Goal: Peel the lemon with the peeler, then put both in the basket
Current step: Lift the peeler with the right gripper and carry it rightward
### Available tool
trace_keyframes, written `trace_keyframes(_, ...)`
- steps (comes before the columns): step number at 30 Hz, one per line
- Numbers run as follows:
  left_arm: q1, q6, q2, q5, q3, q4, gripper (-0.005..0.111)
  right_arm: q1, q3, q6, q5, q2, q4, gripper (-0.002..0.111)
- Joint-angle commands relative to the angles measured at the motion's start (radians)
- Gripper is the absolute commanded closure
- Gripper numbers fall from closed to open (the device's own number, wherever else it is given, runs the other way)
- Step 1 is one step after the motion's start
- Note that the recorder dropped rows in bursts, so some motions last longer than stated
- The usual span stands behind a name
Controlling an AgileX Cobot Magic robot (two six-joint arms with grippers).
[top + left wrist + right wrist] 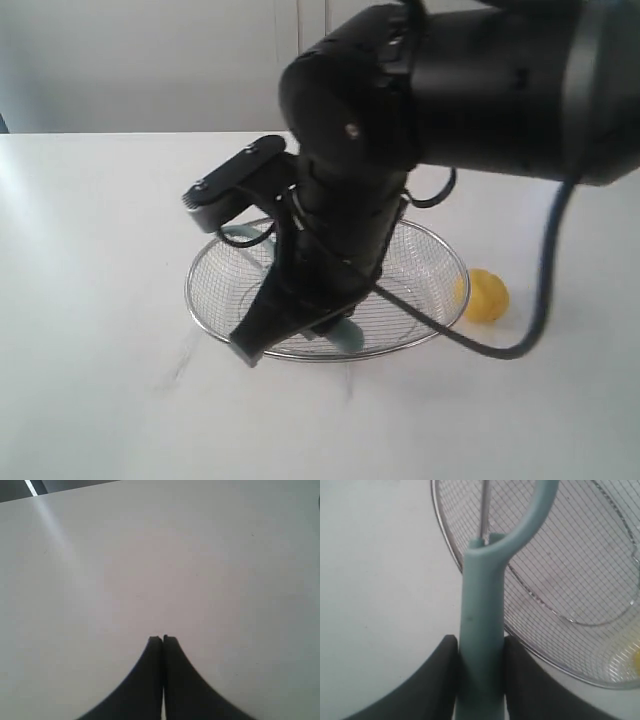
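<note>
A: "How is the left end effector [163, 639]?"
B: "Pinched closed and empty, over bare worktop [150, 555]."
A: "And above the basket [190, 285]?"
B: "The right end effector [480, 647] clamps the peeler [481, 590] by its handle. It should keep hold of it and carry it over to the lemon. The lemon [487, 296] sits outside, just right of the rim."

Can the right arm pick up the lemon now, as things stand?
Probably not yet. The right tool is shut on the peeler, so it has no free grip. The lemon lies uncovered on the table beside the basket; the way looks free.
</note>
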Motion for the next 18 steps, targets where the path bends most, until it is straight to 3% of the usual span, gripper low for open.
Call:
trace_keyframes(1, -0.006, 0.003, -0.004, 0.004, 0.004, 0.002, 0.107, -0.068, 0.107, -0.012, -0.030, -0.120, -0.005, 0.108)
trace_keyframes(18, -0.006, 0.003, -0.004, 0.004, 0.004, 0.002, 0.107, -0.281, 0.430, 0.040, -0.020, -0.572, -0.013, 0.108)
